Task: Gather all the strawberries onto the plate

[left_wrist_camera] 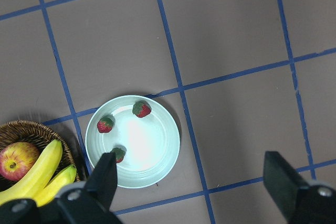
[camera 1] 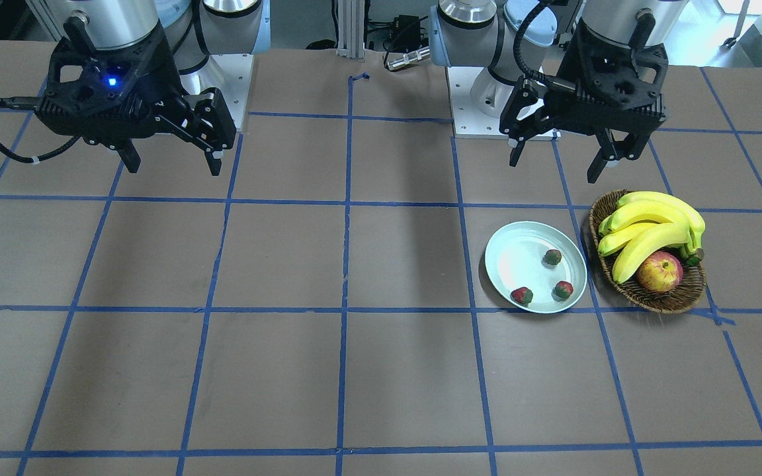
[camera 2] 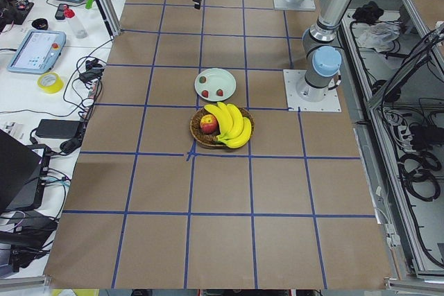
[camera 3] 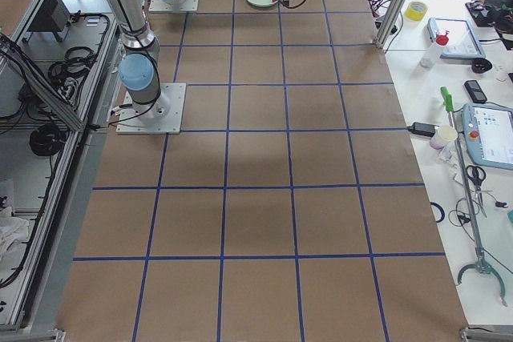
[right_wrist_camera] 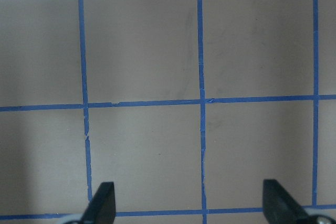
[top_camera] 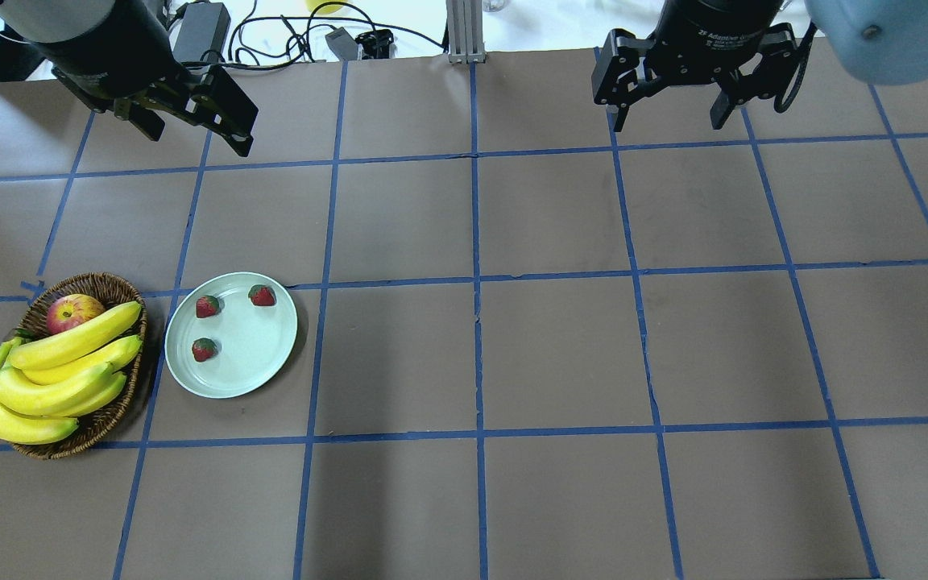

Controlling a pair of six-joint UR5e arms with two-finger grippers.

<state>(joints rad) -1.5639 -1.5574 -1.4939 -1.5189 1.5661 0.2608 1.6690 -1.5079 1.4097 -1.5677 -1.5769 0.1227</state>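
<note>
Brown gridded table (top_camera: 553, 346), strawberries (top_camera: 207, 306) within plate (top_camera: 258, 358) rim, basket (top_camera: 103, 279) beside — left gripper (top_camera: 196, 137) and right gripper (top_camera: 667, 122) released, aloft.

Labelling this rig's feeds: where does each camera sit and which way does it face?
Front-facing: across the table, facing the robot; left gripper, right gripper.
Overhead: behind the robot, looking down; both grippers.
Exterior left: table end nearest basket; left arm near.
Exterior right: opposite end; right arm near.
Left wrist: above plate; own fingers.
Right wrist: above the table; own fingers.
Shared: front-facing, overhead show three strawberries on plate.
</note>
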